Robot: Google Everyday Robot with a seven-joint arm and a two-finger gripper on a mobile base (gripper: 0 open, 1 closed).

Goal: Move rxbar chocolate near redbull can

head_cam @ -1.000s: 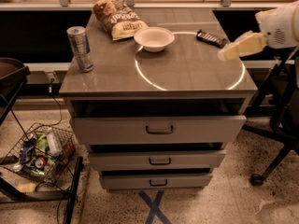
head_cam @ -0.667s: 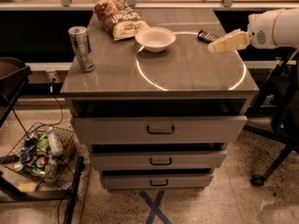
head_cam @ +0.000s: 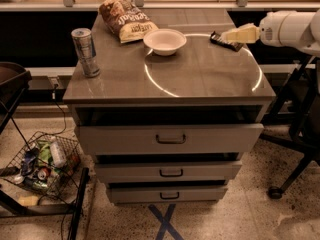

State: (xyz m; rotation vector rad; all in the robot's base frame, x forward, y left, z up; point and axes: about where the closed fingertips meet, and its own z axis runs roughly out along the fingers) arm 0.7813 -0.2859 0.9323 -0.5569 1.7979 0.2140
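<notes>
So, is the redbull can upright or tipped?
Upright: the redbull can stands on its base, rim up. The end effector hovers by the rxbar chocolate.

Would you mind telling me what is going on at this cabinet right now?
A robot arm reaches in from the right, and its tool is just above the rxbar chocolate at the far right of the cabinet top. The bar appears to lie on the surface. The redbull can stands upright on the left side, so the bar is not yet near it. A white bowl and a chip bag sit between them.
</notes>
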